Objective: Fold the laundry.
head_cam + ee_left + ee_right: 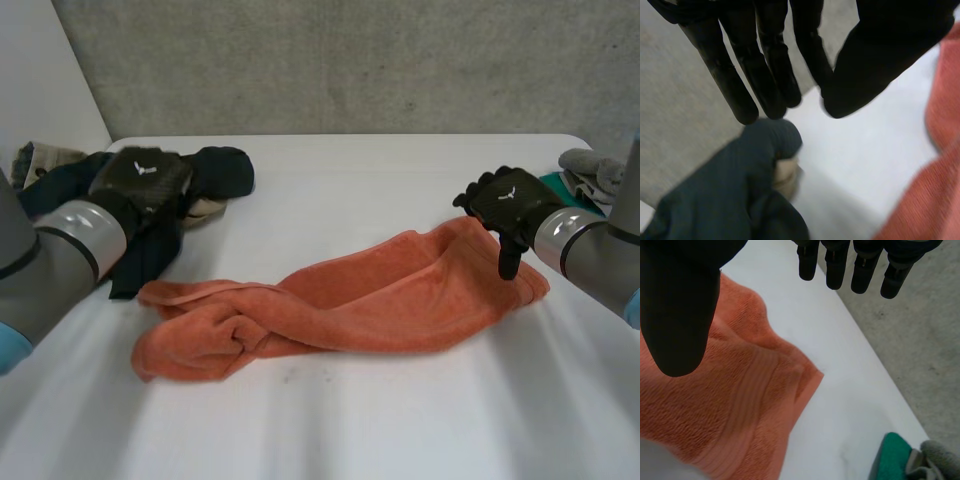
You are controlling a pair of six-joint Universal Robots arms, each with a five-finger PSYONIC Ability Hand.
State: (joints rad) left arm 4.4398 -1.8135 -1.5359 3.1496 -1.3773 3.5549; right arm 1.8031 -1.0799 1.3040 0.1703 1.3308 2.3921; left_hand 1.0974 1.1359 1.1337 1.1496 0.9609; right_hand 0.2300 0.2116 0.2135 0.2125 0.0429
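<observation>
An orange towel [350,300] lies crumpled and partly twisted across the middle of the white table [330,420]. My right hand [505,205] hovers over the towel's right end, open, fingers straight and pointing forward and left. In the right wrist view that hand [680,305] is above the towel's corner [800,385], holding nothing. My left hand [145,180] is at the back left, above a dark garment [215,170]. In the left wrist view its fingers [765,75] are straight and empty, with the dark garment [725,190] just past the fingertips and the towel's edge [920,200] beside it.
More clothes are piled at the table's back left corner [40,160], with a beige piece [205,208] tucked under the dark garment. A teal and grey heap [585,175] sits at the right edge, near the towel's corner [895,460]. A concrete wall stands behind.
</observation>
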